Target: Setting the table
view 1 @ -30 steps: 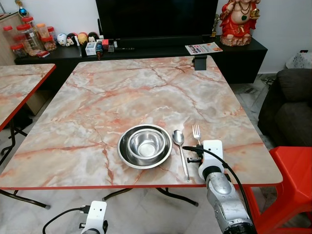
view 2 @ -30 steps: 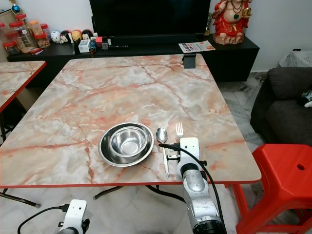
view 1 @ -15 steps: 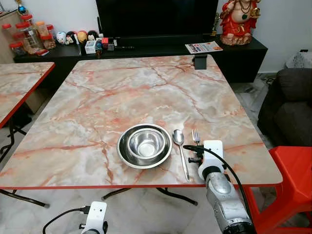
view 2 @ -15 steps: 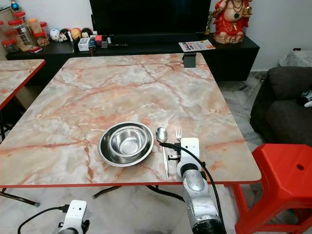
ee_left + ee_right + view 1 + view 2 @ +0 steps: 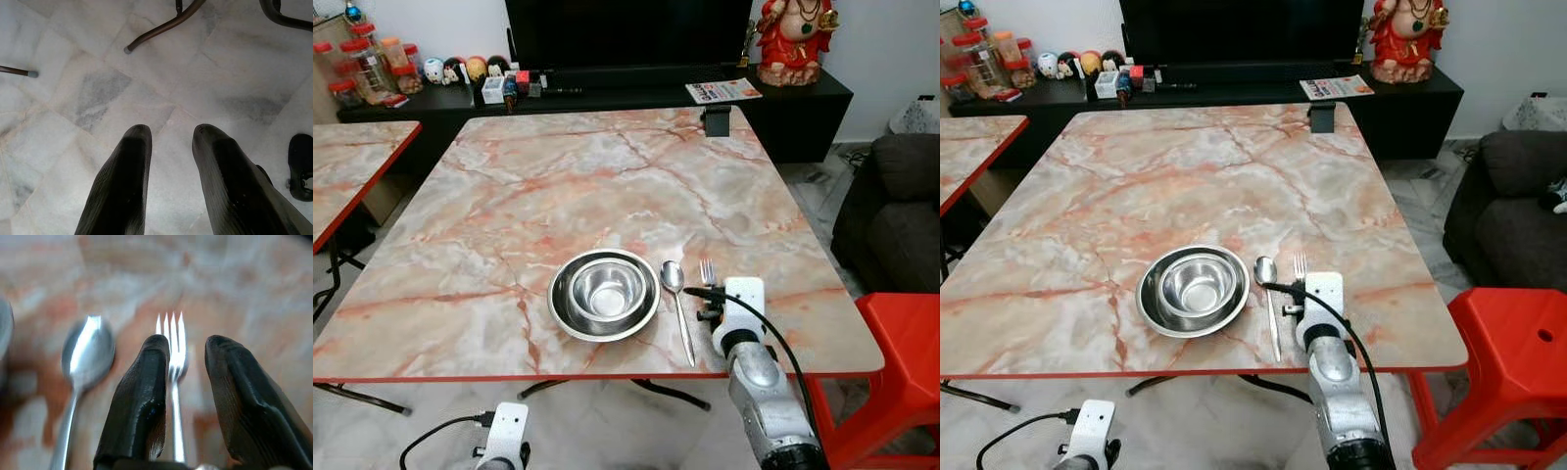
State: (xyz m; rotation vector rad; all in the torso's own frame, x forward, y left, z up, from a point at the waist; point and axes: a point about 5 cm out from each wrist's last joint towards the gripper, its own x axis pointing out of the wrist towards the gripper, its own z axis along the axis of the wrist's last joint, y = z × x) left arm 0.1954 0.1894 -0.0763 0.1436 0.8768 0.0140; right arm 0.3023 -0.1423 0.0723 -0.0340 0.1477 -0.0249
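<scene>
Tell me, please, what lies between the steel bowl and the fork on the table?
The spoon lies between the bowl and the fork, parallel to the fork, beside the bowl's rim, as both eye views show.

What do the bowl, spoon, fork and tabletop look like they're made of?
Bowl, spoon and fork: likely stainless steel, going by the bright silver surfaces with mirror-like glints. Table: glossy marble-pattern top, pink and grey veining with a red edge; probably laminate rather than stone, though the look leaves that open.
</scene>
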